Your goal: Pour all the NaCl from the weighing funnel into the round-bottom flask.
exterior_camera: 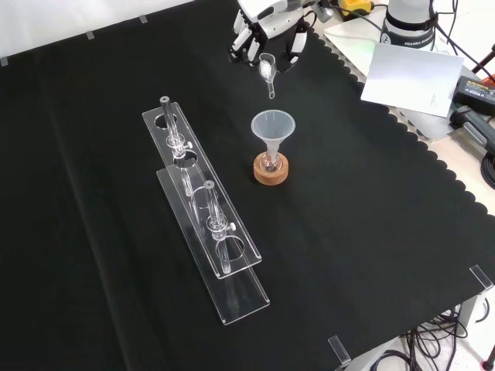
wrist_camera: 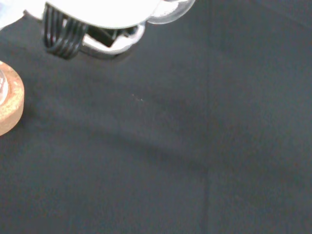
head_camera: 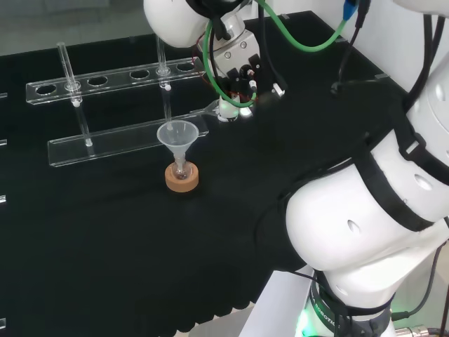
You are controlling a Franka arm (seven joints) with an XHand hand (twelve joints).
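Accuracy of aim matters most in this step, I judge: the weighing funnel (exterior_camera: 267, 71), pinched in the curled fingers of the hand (exterior_camera: 267, 31), hangs stem-down in the front view, above and beyond the clear plastic funnel (exterior_camera: 273, 127) and not yet over its mouth. That funnel sits in the neck of the small round-bottom flask (exterior_camera: 270, 162), which rests on a cork ring (exterior_camera: 271, 171) on the black-clothed worktop (exterior_camera: 371, 232). Best would be to bring the stem over the middle of the wide mouth before tilting, then tip slowly so that no salt skips the rim. In the head view the hand (head_camera: 235, 77) reaches down from above, beside the clear acrylic rack (head_camera: 119, 77).
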